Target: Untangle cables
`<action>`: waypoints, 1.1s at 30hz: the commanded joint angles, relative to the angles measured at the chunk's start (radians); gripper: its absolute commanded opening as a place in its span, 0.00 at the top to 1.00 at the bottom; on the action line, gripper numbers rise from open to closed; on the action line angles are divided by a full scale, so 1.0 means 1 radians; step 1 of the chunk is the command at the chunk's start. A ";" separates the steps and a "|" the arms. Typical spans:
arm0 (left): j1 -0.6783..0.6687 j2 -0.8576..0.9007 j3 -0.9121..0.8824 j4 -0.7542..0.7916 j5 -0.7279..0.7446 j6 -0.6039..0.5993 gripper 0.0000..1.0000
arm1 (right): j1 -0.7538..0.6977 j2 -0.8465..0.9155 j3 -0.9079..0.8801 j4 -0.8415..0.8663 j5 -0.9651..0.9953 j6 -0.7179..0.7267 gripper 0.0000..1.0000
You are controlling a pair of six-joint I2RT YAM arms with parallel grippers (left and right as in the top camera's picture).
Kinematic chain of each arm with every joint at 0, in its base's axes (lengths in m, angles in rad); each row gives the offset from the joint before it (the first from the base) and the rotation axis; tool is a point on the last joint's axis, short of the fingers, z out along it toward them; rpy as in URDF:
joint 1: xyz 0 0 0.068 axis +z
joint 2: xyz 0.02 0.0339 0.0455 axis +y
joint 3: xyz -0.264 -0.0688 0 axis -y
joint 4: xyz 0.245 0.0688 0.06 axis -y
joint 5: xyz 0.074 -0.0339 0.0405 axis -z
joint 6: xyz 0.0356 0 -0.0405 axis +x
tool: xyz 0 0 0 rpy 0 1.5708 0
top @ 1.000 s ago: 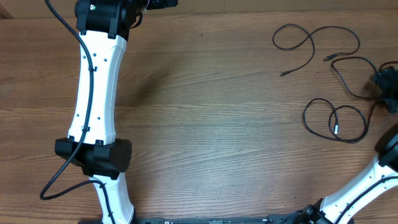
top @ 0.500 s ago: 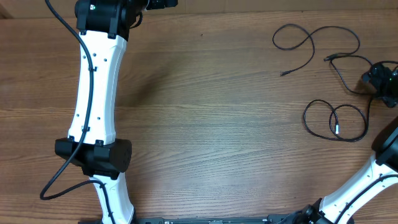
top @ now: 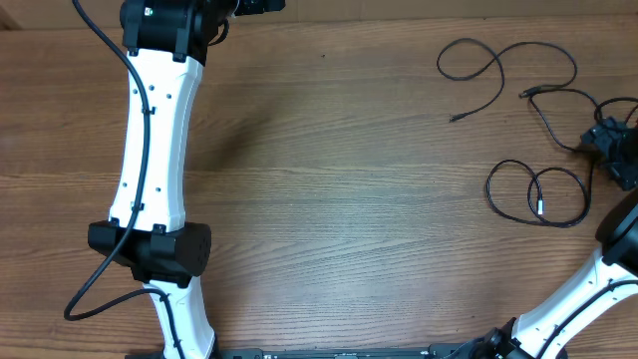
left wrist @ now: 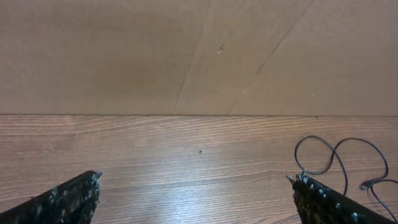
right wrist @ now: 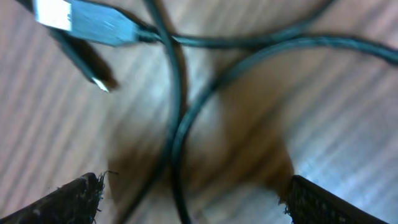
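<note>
Three thin black cables lie at the table's right: a looped one [top: 498, 62] at the back, one with a plug end [top: 528, 93] running right, and a coiled one [top: 538, 194] nearer the front. My right gripper [top: 610, 140] hovers low over the middle cable at the right edge. In the right wrist view it [right wrist: 193, 186] is open, with a blurred black cable [right wrist: 177, 137] crossing between its fingers untouched and a silvery plug [right wrist: 87, 18] ahead. My left gripper [left wrist: 196, 186] is open and holds nothing at the far left back; a cable loop [left wrist: 323, 155] shows far off to its right.
The left arm [top: 155, 150] stretches along the table's left side, with its thick black wire [top: 100, 269] beside it. The right arm's base link [top: 578, 299] rises from the front right corner. A brown board wall [left wrist: 186, 56] stands behind the table.
My right gripper has shifted a little left over the middle cable, first away and then back toward the front. The cable near it has shifted slightly. The left arm is still.
</note>
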 commanded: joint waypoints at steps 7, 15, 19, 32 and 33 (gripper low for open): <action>-0.008 -0.017 0.016 0.004 0.010 -0.011 0.00 | -0.003 -0.028 -0.005 -0.101 0.065 0.081 0.09; -0.008 -0.017 0.016 0.001 0.010 -0.010 0.00 | -0.003 -0.113 -0.005 -0.172 0.069 0.094 0.07; -0.008 -0.017 0.016 0.000 0.010 -0.010 0.01 | -0.002 -0.165 -0.005 -0.128 0.078 0.059 0.02; -0.008 -0.017 0.016 -0.047 0.010 -0.010 0.00 | -0.002 -0.237 -0.013 -0.285 0.157 0.101 0.00; -0.008 -0.017 0.016 -0.053 0.010 -0.010 0.00 | -0.002 -0.237 -0.017 -0.291 0.156 0.108 0.00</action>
